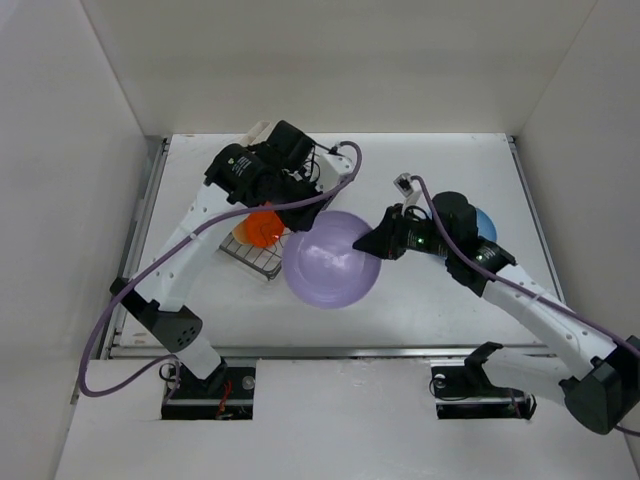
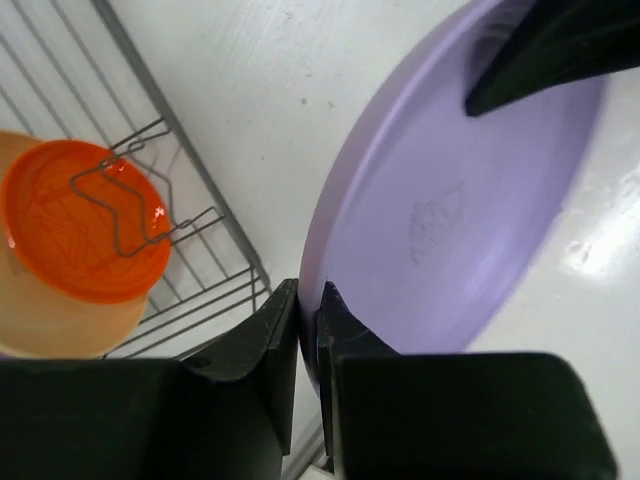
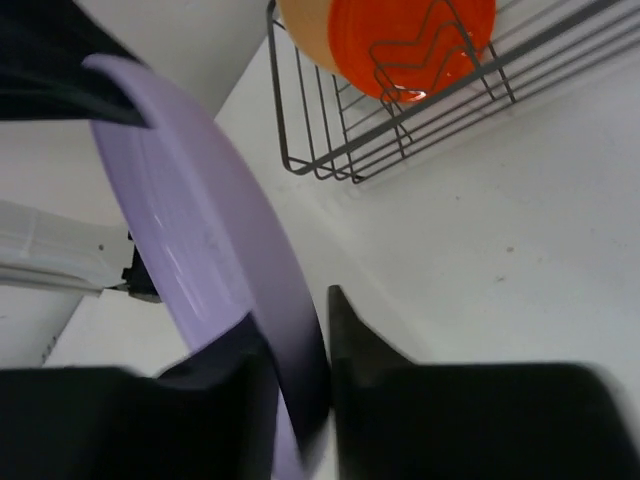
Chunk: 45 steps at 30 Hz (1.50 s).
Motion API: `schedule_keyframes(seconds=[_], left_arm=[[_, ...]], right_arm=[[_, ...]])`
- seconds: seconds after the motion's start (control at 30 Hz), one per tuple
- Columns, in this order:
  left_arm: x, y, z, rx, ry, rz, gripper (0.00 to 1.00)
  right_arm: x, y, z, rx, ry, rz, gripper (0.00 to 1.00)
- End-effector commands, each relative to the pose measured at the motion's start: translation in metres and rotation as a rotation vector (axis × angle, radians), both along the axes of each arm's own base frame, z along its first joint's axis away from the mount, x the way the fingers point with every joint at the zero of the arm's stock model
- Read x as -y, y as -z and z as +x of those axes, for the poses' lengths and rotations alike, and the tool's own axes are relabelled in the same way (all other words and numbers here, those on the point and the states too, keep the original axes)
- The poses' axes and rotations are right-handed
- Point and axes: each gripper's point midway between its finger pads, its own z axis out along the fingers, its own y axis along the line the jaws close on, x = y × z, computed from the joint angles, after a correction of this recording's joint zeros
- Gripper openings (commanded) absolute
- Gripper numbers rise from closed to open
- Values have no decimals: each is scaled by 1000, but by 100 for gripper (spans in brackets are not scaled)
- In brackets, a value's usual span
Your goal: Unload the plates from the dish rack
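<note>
A large purple plate [image 1: 332, 262] hangs over the table just right of the dish rack [image 1: 256, 254], held by both grippers. My left gripper [image 1: 303, 213] is shut on its far left rim; in the left wrist view the jaws [image 2: 308, 312] pinch the plate's edge [image 2: 450, 220]. My right gripper [image 1: 373, 245] is shut on its right rim, and the right wrist view shows the plate [image 3: 190, 230] edge-on between the fingers [image 3: 300, 350]. An orange plate [image 1: 263, 228] stands in the rack, also seen in the left wrist view [image 2: 85, 220] and the right wrist view [image 3: 400, 30].
A blue plate [image 1: 486, 222] lies on the table behind my right arm, mostly hidden. The rack's cream box [image 1: 257, 131] shows behind my left wrist. White walls enclose the table on the left, back and right.
</note>
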Motion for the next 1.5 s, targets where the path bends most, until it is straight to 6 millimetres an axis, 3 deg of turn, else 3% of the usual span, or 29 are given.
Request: schedule_keyframes(seconds=[0.0,0.03,0.1,0.13,0.17,0.2,0.27,0.33,0.37,0.4,0.43,0.5,0.53,0.67,0.7,0.77,0.8,0.93,1.07,1.2,1.3,1.33,1.37,1.47], left_arm=[[0,-16,4,48,-23,-37,0],[-6,-15,10,71,-61,-9,3],[-10,-18,21,112,-118,4,29],[-13,-19,26,130,-156,14,75],[-24,-24,35,186,-214,43,95],[-27,-28,44,222,-255,47,100],[-38,-37,56,289,-364,58,100],[-61,-59,70,414,-497,78,100],[-67,-61,73,441,-524,90,100],[-76,-68,74,478,-557,95,100],[-76,-67,73,480,-558,92,100],[-79,-56,73,472,-551,127,100],[-83,-46,73,464,-557,168,100],[-90,-26,74,459,-561,237,100],[-92,-11,72,434,-549,276,100],[-91,1,71,419,-526,288,100],[-92,12,69,407,-520,306,100],[-94,35,67,377,-506,350,100],[-94,43,67,372,-504,358,100],[-92,46,68,364,-489,364,100],[-91,49,69,359,-486,372,100],[-92,49,70,364,-491,377,100],[-92,49,70,364,-491,377,100],[-92,49,70,364,-491,377,100]], right_arm=[[-1,-33,18,112,75,23,14],[3,-33,18,112,93,17,1],[13,-34,26,112,175,4,0],[20,-35,25,114,208,-5,0],[25,-36,28,101,250,-3,0],[37,-35,37,100,339,-19,0],[54,-33,43,49,457,-36,0],[97,-33,67,15,708,-78,0],[116,-15,68,-81,819,-115,0],[135,-13,71,-106,911,-123,0],[169,-7,81,-128,1056,-145,0],[200,0,84,-184,1177,-131,0],[230,12,86,-219,1272,-140,0],[287,42,87,-334,1446,-113,0],[295,56,86,-367,1467,-125,0],[312,67,89,-400,1502,-80,0],[316,81,88,-425,1509,-84,0],[333,103,100,-473,1530,-61,0],[333,128,112,-522,1483,-81,0],[334,150,115,-573,1467,-143,12],[335,161,108,-601,1468,-179,38],[334,163,104,-598,1462,-191,70],[333,167,99,-607,1461,-197,79],[333,159,94,-574,1459,-186,88]])
